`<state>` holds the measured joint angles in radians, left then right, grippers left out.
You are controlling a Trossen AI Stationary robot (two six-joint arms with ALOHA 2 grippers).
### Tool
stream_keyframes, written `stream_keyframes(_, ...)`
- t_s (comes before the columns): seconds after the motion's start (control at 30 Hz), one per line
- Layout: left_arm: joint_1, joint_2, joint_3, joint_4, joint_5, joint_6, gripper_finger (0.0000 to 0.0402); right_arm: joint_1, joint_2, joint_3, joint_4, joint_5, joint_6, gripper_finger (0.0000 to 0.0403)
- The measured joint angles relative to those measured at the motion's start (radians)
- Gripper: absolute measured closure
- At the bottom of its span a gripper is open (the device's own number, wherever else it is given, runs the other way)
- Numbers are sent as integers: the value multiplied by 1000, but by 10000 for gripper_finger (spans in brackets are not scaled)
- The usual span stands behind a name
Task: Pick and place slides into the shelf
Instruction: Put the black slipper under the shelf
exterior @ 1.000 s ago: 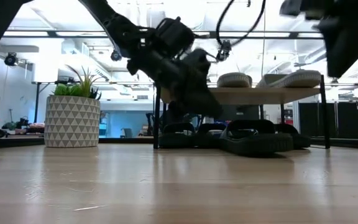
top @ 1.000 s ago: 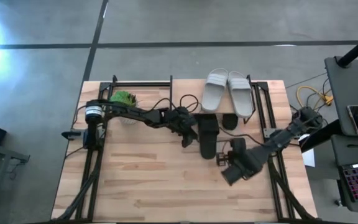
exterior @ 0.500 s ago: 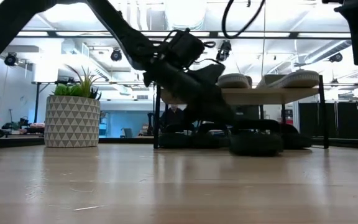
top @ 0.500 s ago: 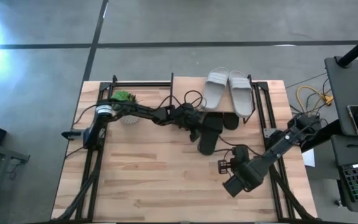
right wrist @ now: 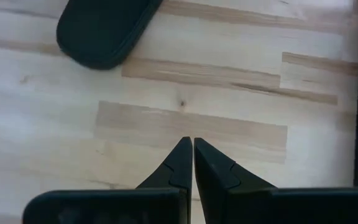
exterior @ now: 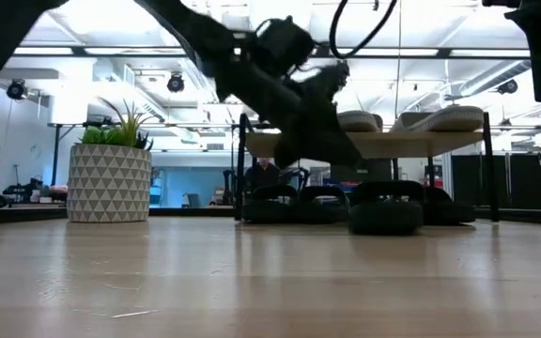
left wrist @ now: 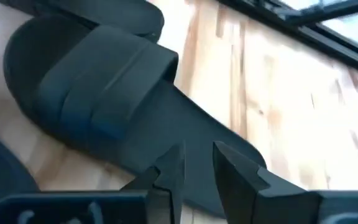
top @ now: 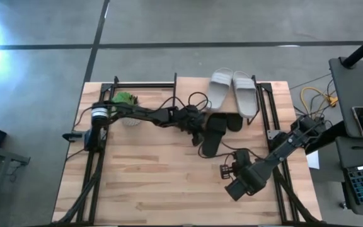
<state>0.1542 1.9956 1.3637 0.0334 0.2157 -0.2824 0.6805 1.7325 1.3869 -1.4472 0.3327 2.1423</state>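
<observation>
One black slide (top: pixel 212 134) lies flat on the table, slanted, its strap end at the shelf's front edge; the left wrist view shows it as well (left wrist: pixel 104 93). My left gripper (top: pixel 199 129) hangs just above its near left side, open by a narrow gap (left wrist: pixel 197 163) and raised clear of the black slide (exterior: pixel 383 211). Two light grey slides (top: pixel 232 93) rest on the shelf (exterior: pixel 411 144). More black slides (exterior: pixel 294 204) lie under it. My right gripper (top: pixel 236 184) is shut over bare table near the right edge.
A patterned pot with a green plant (top: pixel 126 104) stands at the far left. Black frame rails (top: pixel 276 126) run along the table's sides. Cables (top: pixel 191 101) loop beside the shelf. Bare wood (top: pixel 150 176) fills the near half of the table.
My left gripper went toward the shelf against the black slide's side, then rose off it. The slide turned on the table, its strap end swinging right toward the shelf while its heel end stayed roughly in place. My right gripper drew back toward the near edge, still shut.
</observation>
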Motion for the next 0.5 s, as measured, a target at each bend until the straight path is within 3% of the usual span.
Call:
stream_keyframes(0.33,-87,-278,-111,-137,-134,60,334,0,5,-60,186,2,-109,394)
stream_keyframes(0.43,-118,-313,-164,-140,-231,84,334,0,6,-77,196,4,-81,394)
stream_keyframes(0.5,-125,-316,-183,-115,-235,71,334,0,5,-81,190,5,-75,394)
